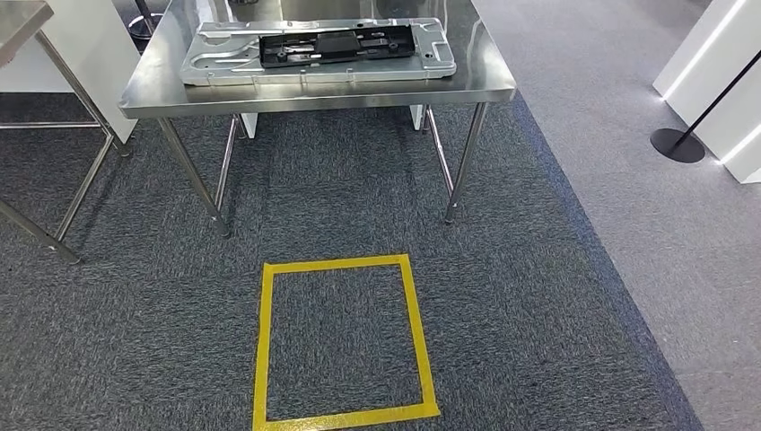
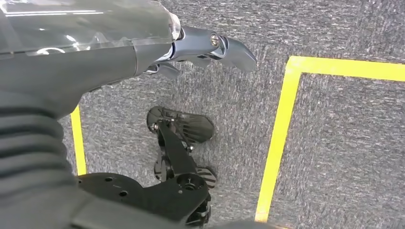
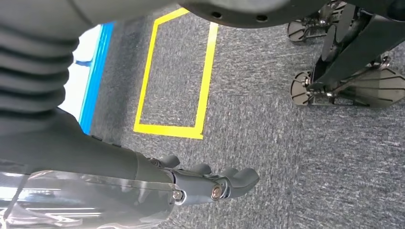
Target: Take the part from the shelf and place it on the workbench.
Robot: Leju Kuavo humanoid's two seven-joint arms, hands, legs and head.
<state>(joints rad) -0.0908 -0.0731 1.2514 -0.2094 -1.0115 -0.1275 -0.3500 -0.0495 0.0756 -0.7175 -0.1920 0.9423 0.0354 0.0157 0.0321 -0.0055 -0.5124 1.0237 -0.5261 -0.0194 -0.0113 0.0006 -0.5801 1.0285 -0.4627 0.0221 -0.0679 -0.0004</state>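
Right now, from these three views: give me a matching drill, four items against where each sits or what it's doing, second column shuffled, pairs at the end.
Items
1. black part
2. yellow tape square
3. left hand
4. black stand base

Place or state
A. on the lighter grey floor, to the right of the table
B. hanging over the carpet, holding nothing
C. lying on the silver tray on the steel table
D. stuck to the dark carpet in front of the table

Pairs: 1-C, 2-D, 3-B, 4-A
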